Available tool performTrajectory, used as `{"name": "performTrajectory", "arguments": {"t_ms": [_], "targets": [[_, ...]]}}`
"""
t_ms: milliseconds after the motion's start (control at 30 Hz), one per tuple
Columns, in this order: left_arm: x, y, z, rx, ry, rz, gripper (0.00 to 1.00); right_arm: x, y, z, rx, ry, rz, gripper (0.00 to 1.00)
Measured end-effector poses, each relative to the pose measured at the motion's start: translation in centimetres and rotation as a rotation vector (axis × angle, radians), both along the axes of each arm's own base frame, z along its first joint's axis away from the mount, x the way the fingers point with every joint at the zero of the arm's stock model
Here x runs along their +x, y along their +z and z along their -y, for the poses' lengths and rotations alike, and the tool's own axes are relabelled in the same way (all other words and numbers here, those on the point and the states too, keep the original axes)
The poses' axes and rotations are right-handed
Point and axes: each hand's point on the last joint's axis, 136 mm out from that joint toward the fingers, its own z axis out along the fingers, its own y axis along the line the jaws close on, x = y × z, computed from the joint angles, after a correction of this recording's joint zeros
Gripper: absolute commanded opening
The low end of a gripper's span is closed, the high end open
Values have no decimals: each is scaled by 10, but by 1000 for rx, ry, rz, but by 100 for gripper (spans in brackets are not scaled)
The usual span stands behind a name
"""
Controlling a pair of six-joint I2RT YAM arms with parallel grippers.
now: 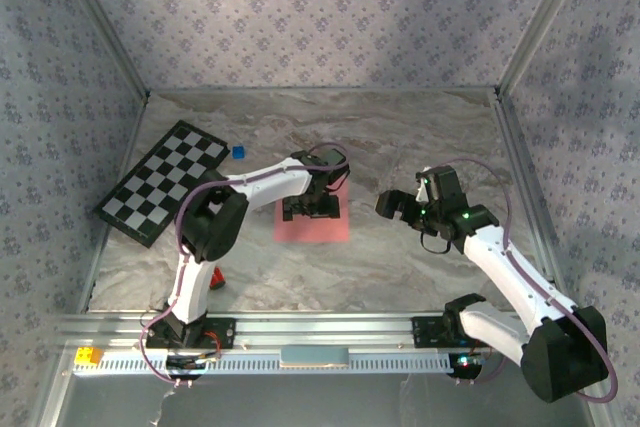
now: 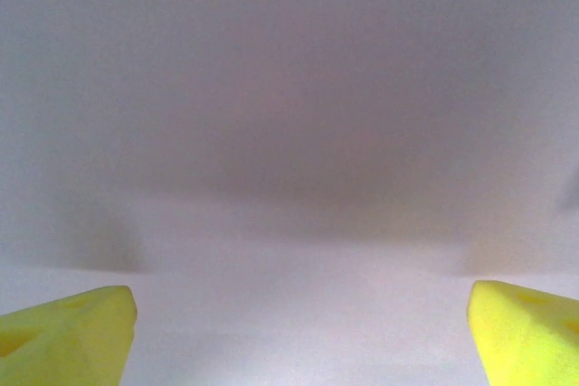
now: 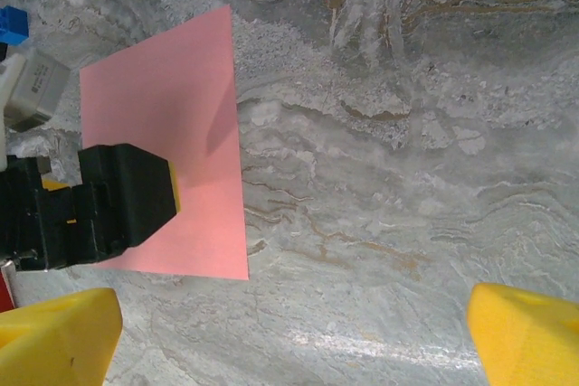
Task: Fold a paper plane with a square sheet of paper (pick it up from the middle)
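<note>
The square sheet of thin salmon-pink paper [image 1: 322, 231] lies flat near the middle of the grey marbled worktop [image 1: 430, 137], a little toward its left side, with its edges roughly parallel to the worktop's edges. Square and unfolded, it has no long axis to line up on, so the coming move turns on its centre.

The left gripper [image 1: 312, 211] hangs directly over that centre, pointing down. Its yellow-padded fingers [image 2: 63, 336] are spread wide with nothing between them. Its wrist camera faces a blurred, pale pinkish surface very close by, which I judge to be the sheet. Whether the pads already touch the paper cannot be told.

The right gripper [image 1: 398, 204] stands to the right of the sheet, apart from its right edge and over bare worktop. It is also wide open and empty. From its wrist camera the sheet [image 3: 172, 106] lies ahead and to the left.

The left arm is plainly the nearer, so the pickup from the middle looks like its job: a straight descent and a pinch that puckers the paper. A flat thin sheet gives the pads little to catch and may slide instead. The black-and-white checkerboard [image 1: 165, 182] near the far-left corner lies well apart.
</note>
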Motion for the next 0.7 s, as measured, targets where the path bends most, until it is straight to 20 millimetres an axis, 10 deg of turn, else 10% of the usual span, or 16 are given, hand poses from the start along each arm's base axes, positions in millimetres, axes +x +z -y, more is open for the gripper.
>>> {"name": "performTrajectory", "arguments": {"t_ms": [267, 700], "targets": [[34, 21, 9, -60, -30, 54, 94, 0, -2, -13, 7, 44, -18, 100], [43, -2, 1, -8, -72, -9, 95, -3, -6, -26, -4, 93, -36, 100]]}}
